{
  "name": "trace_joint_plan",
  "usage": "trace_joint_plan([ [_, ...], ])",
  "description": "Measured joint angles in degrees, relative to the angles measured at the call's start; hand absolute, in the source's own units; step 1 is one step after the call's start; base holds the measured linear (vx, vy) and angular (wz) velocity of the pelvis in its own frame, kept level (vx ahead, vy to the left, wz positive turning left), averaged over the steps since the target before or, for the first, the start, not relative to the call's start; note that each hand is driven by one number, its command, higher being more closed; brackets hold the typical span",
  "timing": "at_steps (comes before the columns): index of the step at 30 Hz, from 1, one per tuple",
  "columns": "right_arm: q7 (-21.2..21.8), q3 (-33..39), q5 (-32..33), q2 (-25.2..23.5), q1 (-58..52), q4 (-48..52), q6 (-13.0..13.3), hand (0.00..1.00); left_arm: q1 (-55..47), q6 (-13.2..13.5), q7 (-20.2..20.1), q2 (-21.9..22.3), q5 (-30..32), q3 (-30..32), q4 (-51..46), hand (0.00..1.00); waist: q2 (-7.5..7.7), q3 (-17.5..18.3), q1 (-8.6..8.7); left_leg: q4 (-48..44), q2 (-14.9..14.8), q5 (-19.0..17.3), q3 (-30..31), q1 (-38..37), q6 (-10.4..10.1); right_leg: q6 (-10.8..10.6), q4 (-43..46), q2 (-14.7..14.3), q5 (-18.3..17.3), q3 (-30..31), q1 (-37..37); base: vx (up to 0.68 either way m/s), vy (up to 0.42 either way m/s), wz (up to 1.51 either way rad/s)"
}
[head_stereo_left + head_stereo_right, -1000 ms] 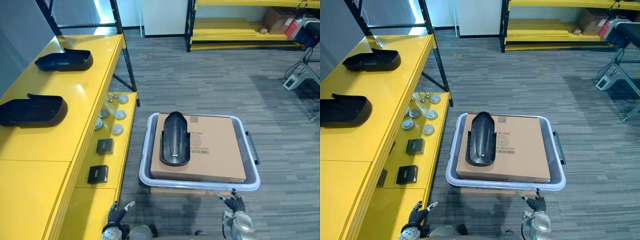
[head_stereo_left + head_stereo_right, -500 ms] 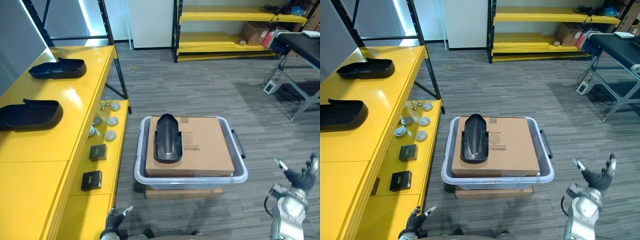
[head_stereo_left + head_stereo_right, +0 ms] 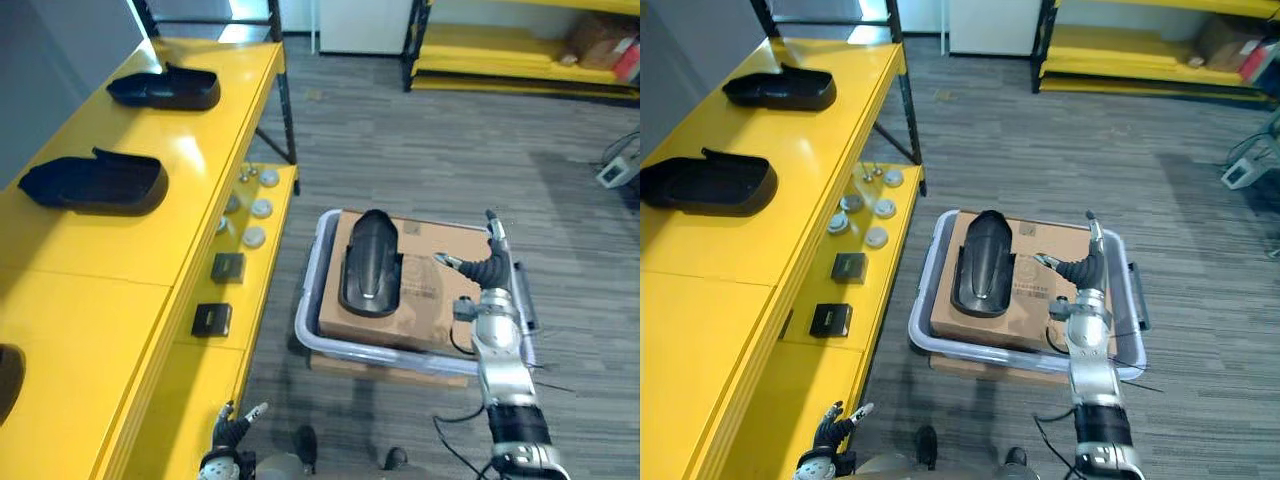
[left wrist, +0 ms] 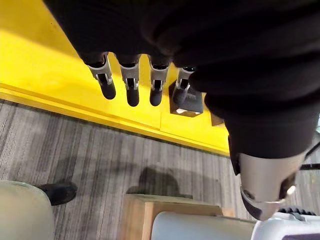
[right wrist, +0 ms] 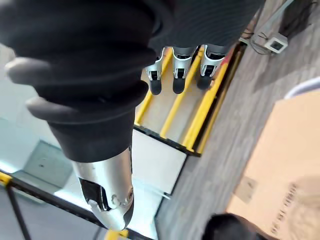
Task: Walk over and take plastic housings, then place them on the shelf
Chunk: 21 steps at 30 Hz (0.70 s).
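Note:
A black plastic housing lies lengthwise on a cardboard box, which sits in a pale bin on the floor. My right hand is raised over the right part of the box, fingers straight and thumb spread, apart from the housing; in the right wrist view an edge of the housing shows below those fingers. Two more black housings rest on the yellow shelf top. My left hand hangs low by the shelf's front, fingers straight, holding nothing.
On the lower yellow shelf level lie two small black boxes and several round silver parts. Another dark object lies at the shelf top's near left edge. Yellow racks stand at the far wall. Grey carpet surrounds the bin.
The camera has shifted. My right arm has swung in from the right side and now reaches over the box beside the housing. The left hand stays low.

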<state>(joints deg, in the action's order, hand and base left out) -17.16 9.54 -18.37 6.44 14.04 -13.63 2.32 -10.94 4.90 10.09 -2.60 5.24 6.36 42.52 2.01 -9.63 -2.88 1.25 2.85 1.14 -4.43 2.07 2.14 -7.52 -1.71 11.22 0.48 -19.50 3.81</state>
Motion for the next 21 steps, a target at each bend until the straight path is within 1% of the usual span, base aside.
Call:
trace_joint_plan([
  [2, -2.0, 0.6, -1.7, -1.6, 3.5, -5.6, -1.8, 0.00, 0.9, 0.0, 0.1, 0.1, -0.1, -0.2, -1.5, 0.00, -0.24, -2.1, -1.23, -1.5, 0.0, -0.3, 1.1, 2.1, -0.1, 0.0, 0.4, 0.0, 0.1, -0.9, -1.0, -0.01, -0.007, 0.28],
  [3, -2.5, 0.8, -2.1, -2.0, 4.7, -7.2, -2.4, 0.00, 1.0, 0.0, 0.2, 0.1, -0.1, -0.4, -1.5, 0.00, -0.36, -2.5, -1.30, -2.1, -0.1, -0.6, 1.3, 2.8, 0.0, 0.0, 0.6, 0.0, 0.1, -0.9, -1.4, -0.02, 0.007, 0.18],
  [5, -4.5, 1.4, -2.4, -3.1, 9.2, -13.6, -4.0, 0.00, 1.1, 0.7, 0.9, 0.1, -0.2, -1.3, -2.8, 0.00, -0.93, -4.9, -1.84, -4.4, -0.1, -1.4, 1.5, 4.7, 0.2, 0.0, 1.5, 0.2, 0.1, -0.9, -2.4, -0.04, 0.032, 0.09],
  [7, -5.8, 1.7, -2.3, -3.0, 11.1, -16.9, -4.3, 0.00, 1.9, 0.7, 1.5, 0.2, -0.2, -1.6, -2.7, 0.00, -1.35, -5.7, -2.63, -5.8, -0.1, -1.9, 1.5, 6.1, 0.2, 0.0, 1.9, 0.4, 0.1, -0.9, -3.4, -0.07, 0.044, 0.00],
  [8, -6.6, 2.3, -2.0, -2.8, 13.5, -20.2, -5.2, 0.00, 2.7, 0.6, 1.8, 0.2, -0.2, -1.9, -2.6, 0.00, -1.57, -6.8, -2.76, -7.4, 0.0, -2.4, 1.6, 7.7, 0.4, 0.0, 2.1, 0.5, 0.1, -1.1, -4.2, -0.07, 0.040, 0.04],
  [10, -7.0, 3.6, -1.3, -2.5, 16.1, -23.3, -5.4, 0.00, 3.7, 0.6, 2.6, 0.2, -0.5, -2.3, -2.7, 0.00, -1.84, -8.5, -2.76, -8.5, 0.1, -2.6, 2.1, 8.6, 0.4, 0.0, 2.3, 0.6, 0.1, -1.6, -4.3, -0.07, 0.029, 0.14],
  [12, -7.9, 4.2, -0.4, -1.5, 19.0, -27.9, -6.2, 0.00, 4.1, 0.7, 2.9, 0.2, -1.0, -2.5, -2.7, 0.00, -2.07, -9.1, -2.82, -9.4, 0.1, -2.6, 2.8, 10.7, 0.4, 0.1, 2.7, 0.6, 0.1, -2.6, -5.7, -0.09, 0.025, 0.19],
  [13, -8.1, 5.0, -0.1, -1.0, 21.3, -31.2, -6.5, 0.00, 4.7, 0.7, 3.4, 0.1, -1.3, -2.9, -2.7, 0.00, -2.17, -9.8, -3.19, -9.8, 0.1, -2.6, 2.9, 11.4, 0.4, 0.2, 2.7, 0.6, 0.2, -2.6, -6.0, -0.06, 0.021, 0.10],
  [14, -8.7, 5.8, -0.1, -0.9, 22.4, -32.3, -6.5, 0.00, 5.0, 0.7, 3.8, 0.0, -1.4, -3.4, -2.7, 0.00, -2.34, -10.1, -3.41, -10.1, 0.1, -2.6, 2.9, 11.6, 0.4, 0.3, 2.7, 0.6, 0.3, -2.7, -6.1, -0.07, 0.026, 0.02],
  [15, -9.7, 7.0, 0.1, -0.1, 25.0, -34.7, -6.6, 1.00, 5.6, 0.6, 4.1, 0.0, -1.9, -4.5, -2.7, 0.00, -2.61, -10.6, -3.83, -10.4, 0.0, -2.6, 3.0, 11.9, 0.4, 0.6, 2.7, 0.5, 0.5, -2.8, -6.3, -0.06, 0.023, 0.00],
  [18, -10.6, 8.1, 1.0, 2.2, 29.9, -39.3, -7.0, 1.00, 6.0, 0.7, 5.0, 0.0, -2.4, -6.0, -2.7, 0.00, -2.67, -10.8, -4.12, -10.8, 0.0, -2.6, 3.2, 13.5, 0.4, 0.8, 2.7, 0.5, 0.6, -3.3, -7.5, -0.05, 0.020, 0.06],
  [21, -10.9, 8.1, 1.5, 4.1, 32.9, -41.6, -7.4, 1.00, 7.4, 0.6, 5.2, 0.0, -2.5, -6.3, -2.6, 0.00, -2.45, -11.8, -4.20, -11.2, -0.1, -2.6, 3.5, 14.5, 0.4, 1.1, 2.7, 0.2, 0.8, -3.6, -8.0, -0.03, 0.008, 0.05],
])
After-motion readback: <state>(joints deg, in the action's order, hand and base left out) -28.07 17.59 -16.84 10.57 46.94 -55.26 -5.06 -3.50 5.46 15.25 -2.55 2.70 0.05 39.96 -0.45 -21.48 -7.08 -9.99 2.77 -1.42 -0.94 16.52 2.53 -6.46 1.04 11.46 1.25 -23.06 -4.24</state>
